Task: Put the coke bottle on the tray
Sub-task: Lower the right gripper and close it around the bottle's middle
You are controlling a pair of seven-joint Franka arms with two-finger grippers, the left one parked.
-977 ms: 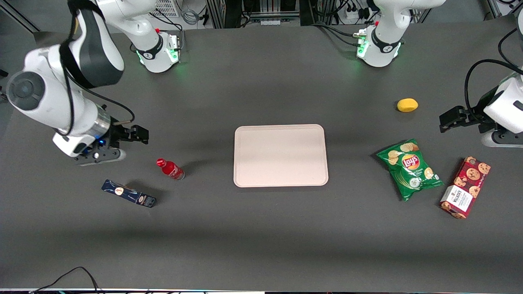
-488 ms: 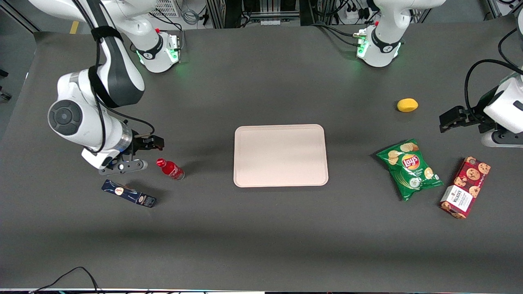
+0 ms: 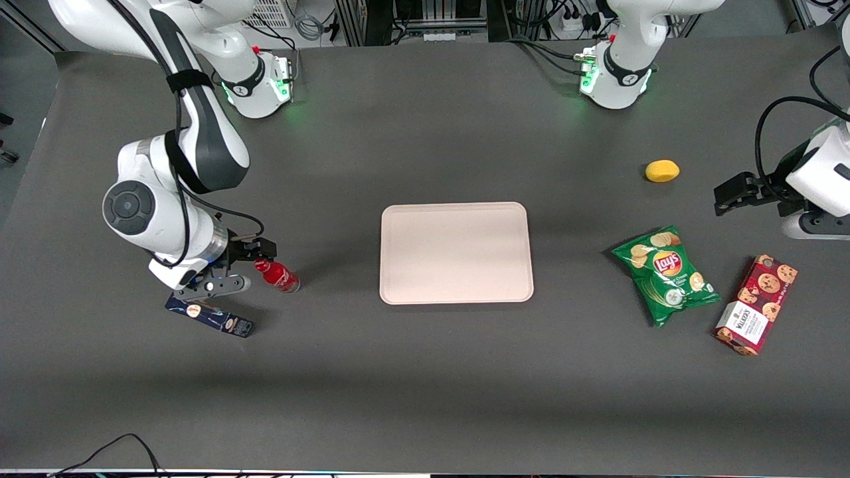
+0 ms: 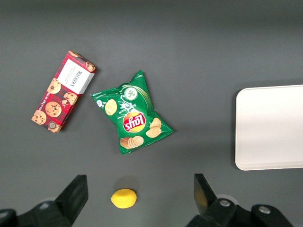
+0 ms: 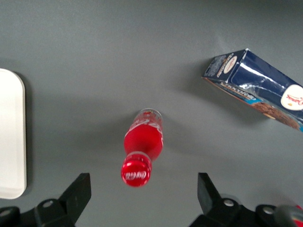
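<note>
1. Gripper (image 3: 255,262) high over the dark table (image 3: 425,385), toward the working arm's end, well above the cap of the coke bottle (image 3: 277,275).
2. Fingers (image 5: 78,191) spread wide apart, holding nothing. Red cap in the gap between them in the right wrist view, not touched by either one.
3. Coke bottle (image 5: 140,153) standing up on the table, small and red, white writing on the label, clear at the base.
4. Bottle well apart from the tray (image 3: 456,252), with bare table between the two.
5. Tray flat in the middle of the table, pale pink, rounded corners, low rim. Nothing on it. Two corners of it (image 5: 10,137) seen from the right wrist too.
6. Dark blue box (image 3: 210,315) lying flat near the bottle, closer to the front camera than the bottle. Same box (image 5: 258,90) seen from the right wrist, apart from the bottle.
7. Toward the parked arm's end: green chip bag (image 3: 665,273), red cookie box (image 3: 756,304) just beside it, and a small yellow lemon (image 3: 662,170) farther from the front camera than both.
8. Same three seen from the left wrist: chip bag (image 4: 131,116), cookie box (image 4: 63,91), lemon (image 4: 124,198).
</note>
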